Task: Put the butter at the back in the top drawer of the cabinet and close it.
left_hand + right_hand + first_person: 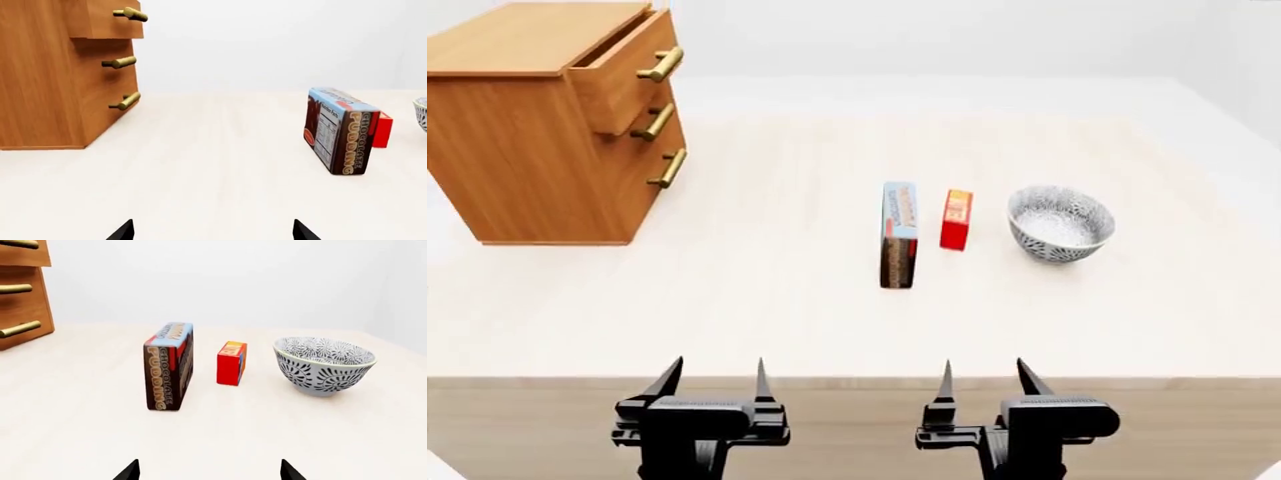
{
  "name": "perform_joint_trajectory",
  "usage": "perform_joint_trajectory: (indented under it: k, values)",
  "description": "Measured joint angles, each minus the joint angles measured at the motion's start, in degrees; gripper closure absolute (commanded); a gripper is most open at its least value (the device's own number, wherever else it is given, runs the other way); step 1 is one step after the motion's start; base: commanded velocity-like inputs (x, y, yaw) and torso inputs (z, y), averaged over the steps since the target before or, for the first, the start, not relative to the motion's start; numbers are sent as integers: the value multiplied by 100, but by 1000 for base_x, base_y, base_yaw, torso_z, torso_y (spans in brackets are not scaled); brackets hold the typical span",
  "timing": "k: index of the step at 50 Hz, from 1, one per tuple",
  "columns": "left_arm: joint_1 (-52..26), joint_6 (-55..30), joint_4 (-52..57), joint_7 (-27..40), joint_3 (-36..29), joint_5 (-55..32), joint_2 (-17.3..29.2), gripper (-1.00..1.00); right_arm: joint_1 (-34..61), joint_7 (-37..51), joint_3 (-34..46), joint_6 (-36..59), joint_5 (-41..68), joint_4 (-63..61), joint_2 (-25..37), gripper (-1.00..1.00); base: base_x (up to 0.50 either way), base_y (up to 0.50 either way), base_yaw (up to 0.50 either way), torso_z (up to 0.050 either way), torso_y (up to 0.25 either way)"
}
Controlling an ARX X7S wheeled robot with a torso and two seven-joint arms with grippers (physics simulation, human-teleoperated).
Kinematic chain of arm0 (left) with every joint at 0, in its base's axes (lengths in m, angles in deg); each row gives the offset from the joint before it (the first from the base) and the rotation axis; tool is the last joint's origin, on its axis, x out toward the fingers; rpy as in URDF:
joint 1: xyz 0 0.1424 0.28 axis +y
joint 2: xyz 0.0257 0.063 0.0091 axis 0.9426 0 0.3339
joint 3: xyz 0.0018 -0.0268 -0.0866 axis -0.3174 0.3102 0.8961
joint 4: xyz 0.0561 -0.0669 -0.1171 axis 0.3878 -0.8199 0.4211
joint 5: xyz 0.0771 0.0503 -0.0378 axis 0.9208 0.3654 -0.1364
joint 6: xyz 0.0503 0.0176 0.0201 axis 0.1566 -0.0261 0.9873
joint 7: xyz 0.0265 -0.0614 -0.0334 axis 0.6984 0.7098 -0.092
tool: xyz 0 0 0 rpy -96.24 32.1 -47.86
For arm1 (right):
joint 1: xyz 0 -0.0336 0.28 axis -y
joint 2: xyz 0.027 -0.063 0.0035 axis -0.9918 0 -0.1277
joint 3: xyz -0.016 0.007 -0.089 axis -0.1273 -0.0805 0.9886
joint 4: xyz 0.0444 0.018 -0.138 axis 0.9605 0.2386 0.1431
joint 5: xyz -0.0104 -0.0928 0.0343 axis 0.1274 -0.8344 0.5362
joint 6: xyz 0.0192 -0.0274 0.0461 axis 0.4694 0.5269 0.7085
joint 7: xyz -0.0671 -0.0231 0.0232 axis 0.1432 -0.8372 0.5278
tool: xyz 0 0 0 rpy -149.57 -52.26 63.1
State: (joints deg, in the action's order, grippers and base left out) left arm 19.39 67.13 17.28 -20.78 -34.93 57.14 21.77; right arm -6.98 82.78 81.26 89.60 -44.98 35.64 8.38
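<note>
Nothing is placed yet: the butter [956,219] stands on the table [761,300] between pudding box [898,235] and bowl [1061,223]. Left gripper [711,385] and right gripper [985,383] hover spread and empty near the table's front edge, well apart from it. The top drawer [627,70] of the cabinet [534,150] already juts out (closing remains).

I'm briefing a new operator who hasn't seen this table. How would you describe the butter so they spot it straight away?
Start at the wooden cabinet at the table's far left, then look right to three items in a row mid-table. The butter stands in the middle, between the chocolate pudding box and the patterned bowl. It is the small red box, shorter than the pudding box.
</note>
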Motion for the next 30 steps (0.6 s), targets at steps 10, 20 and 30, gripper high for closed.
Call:
perform_joint_trajectory:
  k: [10, 20, 30]
  values:
    - [-1, 15, 9, 77, -100, -50, 76, -100, 4, 69, 89, -5, 84, -7, 75, -100, 0, 0, 0, 50, 0]
    - [-4, 52, -7, 141, -196, -100, 148, -100, 2, 122, 163, -34, 183, -10, 144, -100, 0, 0, 0, 50, 0]
    - [-7, 71, -4, 202, -277, -156, 214, -100, 3, 167, 228, -68, 280, -14, 206, -100, 0, 0, 0, 45, 0]
